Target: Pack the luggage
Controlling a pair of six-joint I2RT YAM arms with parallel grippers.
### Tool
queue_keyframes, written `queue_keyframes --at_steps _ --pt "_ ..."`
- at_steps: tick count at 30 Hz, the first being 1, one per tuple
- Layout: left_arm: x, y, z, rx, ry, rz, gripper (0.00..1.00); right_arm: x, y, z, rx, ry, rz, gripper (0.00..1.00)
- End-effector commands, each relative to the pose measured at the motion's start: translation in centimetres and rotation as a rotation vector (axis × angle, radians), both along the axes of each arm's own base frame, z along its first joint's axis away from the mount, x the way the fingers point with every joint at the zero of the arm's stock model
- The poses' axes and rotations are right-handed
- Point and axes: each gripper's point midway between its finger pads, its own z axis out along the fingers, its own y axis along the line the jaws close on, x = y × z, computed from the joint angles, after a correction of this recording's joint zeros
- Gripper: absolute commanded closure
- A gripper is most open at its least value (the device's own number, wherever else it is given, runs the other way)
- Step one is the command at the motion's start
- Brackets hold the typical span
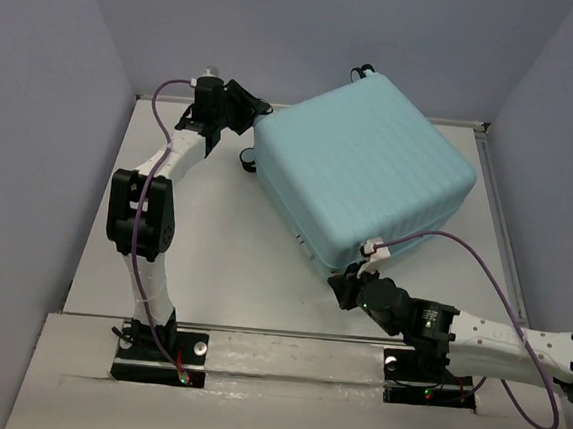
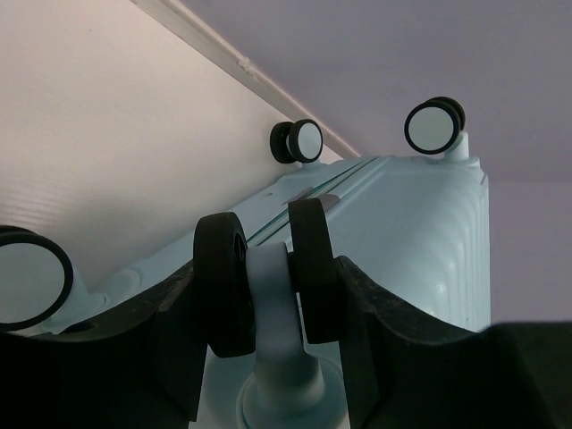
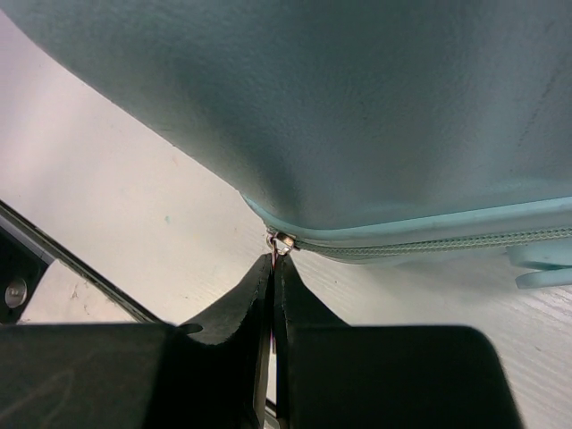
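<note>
While the luggage (image 1: 361,171) lies flat and closed toward the far right of the table (image 1: 212,258), I have both arms on it. The left gripper (image 2: 268,308) is about half closed around a caster (image 2: 268,273), and its fingers (image 2: 183,331) seem to press on both wheels. The right gripper (image 3: 273,268) is pinched tight at the near corner, apparently on the zip pull (image 3: 281,241).

My worry is the caster. It swivels and rolls, so it's a poor anchor, and a tug on the zip could skid the case. The pull could also slip from such a thin pinch, or the slider jam on the corner curve.

I can't see the tab between the tips, the far run of the zip, or anything inside.
</note>
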Motion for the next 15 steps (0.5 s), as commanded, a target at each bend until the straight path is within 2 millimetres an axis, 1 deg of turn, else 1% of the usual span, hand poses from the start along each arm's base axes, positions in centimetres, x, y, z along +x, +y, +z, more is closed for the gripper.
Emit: queue_keyframes --at_steps 1,2,3,7,8,9,10,11,12,13,14,15 --pt "0.3 -0.2 5.4 0.005 -0.233 -0.032 0.7 -1.7 2.2 1.7 0.075 0.033 0.099 0.93" --pt "0.0 0.1 5.5 0.011 -0.242 -0.024 0.88 -1.7 2.2 1.6 0.074 0.036 0.098 0.93" --pt "0.1 0.9 5.8 0.026 -0.257 0.011 0.94 -1.7 2.2 1.6 0.073 0.035 0.097 0.93" --pt "-0.8 3.4 7.0 0.073 -0.31 0.092 0.94 -1.3 2.1 1.9 0.076 0.023 0.078 0.93" --pt "-1.5 4.0 7.4 0.084 -0.321 0.105 0.94 -0.8 1.9 2.2 0.077 0.011 0.057 0.93" --pt "-1.8 4.7 7.7 0.096 -0.33 0.122 0.94 -0.7 1.9 2.4 0.08 0.003 0.056 0.93" --pt "-2.0 5.9 8.0 0.119 -0.343 0.157 0.94 0.0 1.7 3.0 0.088 -0.009 0.038 0.93" --pt "-3.3 6.7 7.9 0.128 -0.345 0.171 0.94 0.5 1.5 3.3 0.086 -0.016 0.028 0.93" --pt "-4.0 7.4 8.1 0.136 -0.35 0.19 0.94 0.9 1.3 3.6 0.089 -0.023 0.019 0.93" --pt "-4.5 8.9 7.9 0.143 -0.348 0.229 0.94 1.4 1.3 4.4 0.084 -0.043 0.027 0.93" --pt "-6.6 9.7 7.4 0.144 -0.341 0.246 0.94 3.2 0.7 5.4 0.109 -0.068 -0.019 0.93" --pt "-7.6 10.4 7.3 0.148 -0.345 0.273 0.94 4.2 0.3 6.0 0.114 -0.081 -0.032 0.93"
